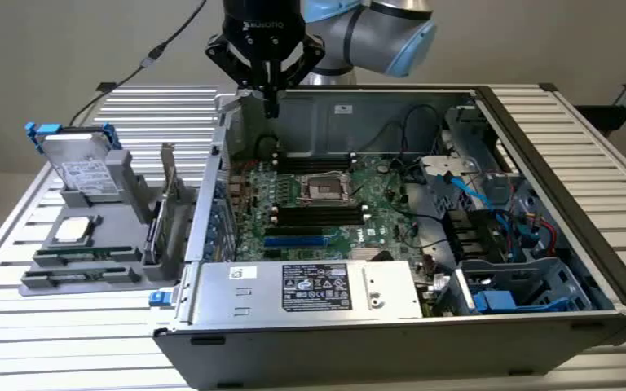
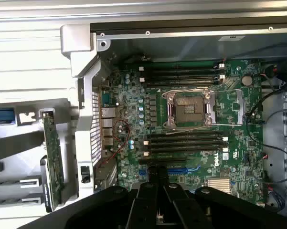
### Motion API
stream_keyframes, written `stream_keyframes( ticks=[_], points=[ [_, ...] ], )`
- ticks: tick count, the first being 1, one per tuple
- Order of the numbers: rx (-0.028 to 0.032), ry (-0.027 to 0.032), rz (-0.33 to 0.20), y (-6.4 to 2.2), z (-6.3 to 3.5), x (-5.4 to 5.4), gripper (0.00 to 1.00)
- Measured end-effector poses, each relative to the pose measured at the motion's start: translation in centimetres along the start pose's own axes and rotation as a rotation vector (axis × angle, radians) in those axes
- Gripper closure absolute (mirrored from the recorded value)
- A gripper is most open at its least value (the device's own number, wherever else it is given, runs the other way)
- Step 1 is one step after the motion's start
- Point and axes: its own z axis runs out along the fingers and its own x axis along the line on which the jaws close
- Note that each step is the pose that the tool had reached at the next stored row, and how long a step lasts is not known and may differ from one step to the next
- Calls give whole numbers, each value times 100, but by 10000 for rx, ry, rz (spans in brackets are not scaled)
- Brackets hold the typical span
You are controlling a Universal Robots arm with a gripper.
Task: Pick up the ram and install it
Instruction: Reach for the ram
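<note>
Table (image 1: pixel 30 326) of silver slats carries everything, w/ a plain grey wall behind. PC case (image 1: pixel 574 204), side panel off, takes up most of it. Inside lie the green mobo (image 1: pixel 335 204), a silver PSU box (image 1: pixel 313 285) w/ labels along the near edge, and blue & black cables (image 1: pixel 509 220) toward the exterior view's right. Grey-and-blue arm (image 1: pixel 368 28) hangs over the case's far corner at the exterior view's left.

Grey holder (image 1: pixel 128 236) sits on the table just beside the case, at the exterior view's left. It holds a hard drive (image 1: pixel 79 159) in a blue frame, upright at the back. A tall expansion card (image 1: pixel 167 183) stands on edge next to the case wall, and a square silver CPU (image 1: pixel 74 230) lies flat in a pocket.

Wrist view looks straight down on the mobo. It gives the bare CPU socket (image 2: pixel 190 109) in its metal frame, w/ banks of black DIMM slots (image 2: pixel 184 142) on two sides of it.

The claw (image 1: pixel 273 106) is clenched, tips pressed together, above the board and clear of it. The ram (image 1: pixel 79 256), a narrow green strip, lies in a slot of the holder in front of the CPU, well apart from the claw.
</note>
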Motion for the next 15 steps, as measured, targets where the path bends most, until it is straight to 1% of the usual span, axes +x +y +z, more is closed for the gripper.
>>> stream_keyframes(
  ticks=[11,12,13,15],
  points=[
    [0,0,0,0,0,0,90],
    [1,11,1,0,0,2,90],
    [4,62,4,-1,-1,14,90],
    [7,295,15,-2,-2,62,90]
  ],
)
